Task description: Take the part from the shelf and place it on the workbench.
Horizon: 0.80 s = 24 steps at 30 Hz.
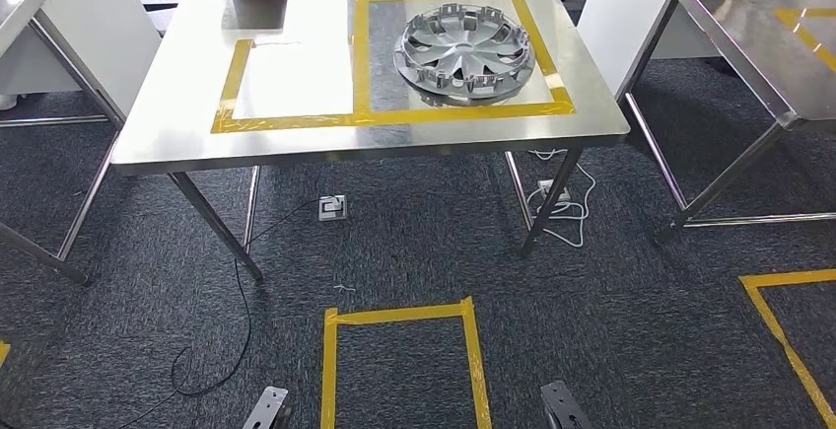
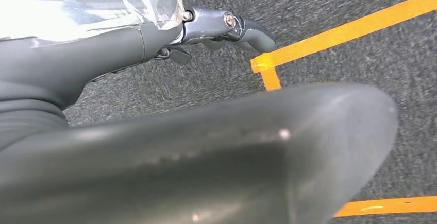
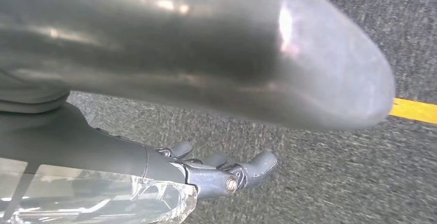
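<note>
— Where is the part (image 1: 464, 54) lying?
— On the workbench (image 1: 177, 123), inside the yellow tape square.
— And the hands?
— Left hand (image 2: 154, 33) and right hand (image 3: 154, 167) are hanging over carpet, well apart from it, fingers loosely spread, holding nothing.

Your cameras: one high overview, two close wrist views aimed at the floor.
From the head you look forward and down on the workbench (image 1: 296, 143) at twelve o'clock; both wrist cameras sit close behind their hands, all three sharing taped carpet (image 1: 414, 242).
</note>
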Available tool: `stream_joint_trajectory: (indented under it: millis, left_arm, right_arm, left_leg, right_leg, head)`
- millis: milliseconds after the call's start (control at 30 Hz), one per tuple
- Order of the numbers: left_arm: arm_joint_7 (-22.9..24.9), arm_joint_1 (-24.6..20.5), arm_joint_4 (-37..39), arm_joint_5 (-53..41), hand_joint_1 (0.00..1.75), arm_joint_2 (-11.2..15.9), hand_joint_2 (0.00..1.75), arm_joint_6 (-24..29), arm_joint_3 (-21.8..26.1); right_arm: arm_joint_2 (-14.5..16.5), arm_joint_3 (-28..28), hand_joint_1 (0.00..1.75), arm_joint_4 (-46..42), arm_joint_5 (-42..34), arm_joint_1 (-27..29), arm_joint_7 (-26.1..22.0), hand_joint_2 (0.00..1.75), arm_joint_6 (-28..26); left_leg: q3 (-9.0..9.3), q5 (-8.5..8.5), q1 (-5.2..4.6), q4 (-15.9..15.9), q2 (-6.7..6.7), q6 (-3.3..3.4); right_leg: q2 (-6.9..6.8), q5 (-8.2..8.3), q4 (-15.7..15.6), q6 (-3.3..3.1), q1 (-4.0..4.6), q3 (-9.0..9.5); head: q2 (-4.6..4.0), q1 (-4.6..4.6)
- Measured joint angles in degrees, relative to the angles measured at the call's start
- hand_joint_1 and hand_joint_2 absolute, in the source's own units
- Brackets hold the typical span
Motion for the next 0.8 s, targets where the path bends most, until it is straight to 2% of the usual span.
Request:
stream_joint_trajectory:
  millis: [33, 67, 100, 133, 167, 233, 267, 300, 333, 400, 433, 467, 500, 533, 600, 633, 667, 767, 800]
  left_arm:
    - [0.0, 0.0, 0.0, 0.0, 0.0, 0.0, 0.0, 0.0, 0.0]
    - [0.0, 0.0, 0.0, 0.0, 0.0, 0.0, 0.0, 0.0, 0.0]
    - [0.0, 0.0, 0.0, 0.0, 0.0, -0.1, 0.0, 0.0, 0.0]
    - [0.0, 0.0, 0.0, 0.0, 0.0, 0.0, 0.0, 0.0, 0.0]
    - [0.1, 0.0, 0.0, 0.0, 0.0, 0.0, 0.0, 0.0, 0.0]
    - [0.2, 0.0, 0.0, 0.0, 0.0, 0.0, 0.0, 0.0, 0.0]
    - [0.3, 0.0, 0.0, 0.0, 0.0, 0.0, 0.0, 0.0, 0.0]
    - [0.3, 0.0, 0.0, 0.0, 0.0, 0.0, 0.0, 0.1, 0.0]
    - [0.3, 0.0, 0.0, 0.0, 0.0, 0.0, 0.0, 0.1, 0.0]
    - [0.3, 0.0, 0.0, 0.1, 0.0, 0.0, 0.0, 0.1, 0.0]
    - [0.3, 0.0, 0.0, 0.1, 0.0, 0.0, 0.0, 0.1, 0.0]
    - [0.4, 0.1, 0.0, 0.2, 0.0, 0.0, 0.0, 0.1, 0.0]
    - [0.4, 0.1, 0.0, 0.3, 0.0, 0.0, 0.0, 0.1, 0.0]
    - [0.4, 0.1, 0.0, 0.3, 0.0, 0.0, 0.0, 0.1, 0.0]
    - [0.4, 0.0, 0.0, 0.4, 0.0, 0.1, 0.0, 0.1, 0.0]
    - [0.3, 0.0, 0.0, 0.4, 0.0, 0.1, 0.0, 0.1, 0.0]
    - [0.3, 0.0, 0.0, 0.4, 0.0, 0.2, 0.0, 0.1, 0.0]
    - [0.3, 0.2, 0.0, 0.5, 0.0, 0.2, 0.0, 0.2, 0.0]
    - [0.3, 0.1, -0.1, 0.5, 0.0, 0.2, 0.0, 0.3, 0.0]
  right_arm:
    - [0.0, 0.0, 0.0, 0.0, 0.0, 0.0, 0.0, 0.0, 0.0]
    - [-0.1, 0.0, 0.0, 0.0, 0.0, 0.0, 0.0, 0.0, 0.0]
    - [-0.1, 0.0, 0.0, 0.0, -0.1, -0.1, 0.0, 0.0, 0.0]
    - [-0.1, 0.0, 0.0, 0.0, -0.2, -0.1, 0.0, 0.0, 0.0]
    - [-0.1, 0.0, 0.0, 0.0, -0.4, -0.1, 0.0, 0.0, 0.0]
    - [-0.1, 0.0, 0.0, 0.0, -0.6, 0.0, 0.1, 0.0, 0.0]
    - [-0.1, 0.1, 0.0, 0.0, -0.6, 0.0, 0.1, 0.0, 0.0]
    - [0.0, 0.2, 0.0, 0.0, -0.7, 0.0, 0.1, 0.0, -0.1]
    - [0.0, 0.3, 0.0, 0.0, -0.7, -0.1, 0.1, 0.0, -0.1]
    - [0.0, 0.4, 0.0, 0.0, -0.7, 0.0, 0.1, 0.0, -0.1]
    - [0.0, 0.5, 0.0, 0.0, -0.8, 0.0, 0.1, 0.0, -0.1]
    - [0.0, 0.5, 0.0, 0.1, -0.8, 0.0, 0.1, 0.0, -0.1]
    - [0.0, 0.6, 0.0, 0.1, -0.9, 0.0, 0.1, 0.0, -0.1]
    - [0.0, 0.7, 0.0, 0.1, -0.9, 0.1, 0.1, 0.0, -0.1]
    - [0.1, 1.0, 0.0, 0.2, -1.0, 0.0, 0.1, 0.0, -0.1]
    - [0.1, 1.1, 0.0, 0.2, -1.0, 0.0, 0.1, 0.0, -0.2]
    - [0.1, 1.2, 0.0, 0.2, -1.1, -0.1, 0.1, 0.0, -0.3]
    - [0.2, 1.3, 0.0, 0.2, -1.4, -0.2, 0.1, 0.0, -0.5]
    - [0.2, 1.4, 0.0, 0.2, -1.5, -0.2, 0.1, 0.0, -0.5]
  left_leg:
    - [-0.28, 0.17, 0.03, 0.2, -0.01, -0.15]
    - [-0.57, 0.26, 0.04, 0.5, 0.0, -0.31]
    - [-0.92, 0.26, -0.05, 0.9, 0.0, -0.53]
    - [-1.25, 0.27, -0.13, 1.4, 0.01, -0.78]
    - [-1.53, 0.32, -0.21, 1.7, 0.01, -1.08]
    - [-1.81, 0.62, -0.15, 2.0, -0.03, -1.72]
    - [-2.04, 0.37, -0.03, 2.3, -0.11, -2.04]
    - [-2.53, -0.57, 0.1, 3.3, -0.19, -2.39]
    - [-3.38, -2.23, 0.25, 5.3, -0.27, -2.72]
    - [-6.04, -6.89, 0.6, 12.5, -0.32, -3.34]
    - [-7.19, -8.59, 0.73, 16.1, -0.32, -3.53]
    - [-7.64, -9.36, 0.81, 18.2, -0.32, -3.6]
    - [-6.95, -8.95, 0.84, 17.9, -0.32, -3.56]
    - [-5.16, -7.65, 0.83, 15.5, -0.34, -3.4]
    - [-0.04, -4.75, 0.68, 7.2, -0.45, -2.78]
    - [1.69, -3.96, 0.5, 4.1, -0.5, -2.43]
    - [2.55, -3.68, 0.3, 2.3, -0.53, -2.13]
    - [2.3, -3.07, 0.03, 1.5, -0.41, -1.28]
    - [2.22, -2.61, 0.11, 1.1, -0.32, -0.86]
  right_leg:
    - [-0.01, 1.14, -3.4, 0.63, -0.16, 2.19]
    - [-0.04, 2.39, -8.0, 1.13, -0.32, 4.98]
    - [0.02, 3.41, -11.9, 1.22, -0.32, 7.21]
    - [0.08, 4.09, -14.6, 0.93, -0.28, 8.6]
    - [0.14, 4.35, -15.7, 0.42, -0.16, 9.08]
    - [0.2, 4.78, -15.7, -0.71, -0.06, 8.69]
    - [0.17, 5.04, -15.8, -1.16, -0.14, 8.62]
    - [0.14, 5.36, -15.8, -1.63, -0.27, 8.5]
    - [0.11, 5.68, -15.9, -2.03, -0.43, 8.31]
    - [0.08, 6.2, -15.8, -2.44, -0.33, 7.75]
    - [0.08, 6.41, -15.7, -2.46, -0.25, 7.42]
    - [0.09, 6.61, -15.7, -2.43, -0.18, 7.13]
    - [0.1, 6.75, -15.7, -2.32, -0.14, 6.93]
    - [0.13, 6.88, -15.6, -2.21, -0.1, 6.82]
    - [0.16, 7.13, -15.6, -1.86, 0.0, 6.72]
    - [0.16, 7.29, -15.6, -1.6, 0.06, 6.61]
    - [0.15, 7.48, -15.6, -1.3, 0.1, 6.46]
    - [0.1, 7.99, -15.7, -0.28, 0.0, 6.03]
    - [0.09, 7.53, -15.0, -0.17, -0.03, 5.58]
  head:
    - [0.0, 0.01]
    - [0.0, 0.03]
    - [0.0, 0.03]
    - [0.0, 0.01]
    - [0.0, 0.0]
    - [0.0, -0.01]
    - [0.0, -0.02]
    - [0.0, -0.11]
    - [0.0, -0.2]
    - [0.0, -0.38]
    - [0.0, -0.38]
    - [0.0, -0.39]
    - [0.0, -0.39]
    - [0.0, -0.39]
    - [0.0, -0.38]
    - [0.0, -0.37]
    - [0.0, -0.37]
    - [0.0, -0.36]
    - [0.0, -0.31]
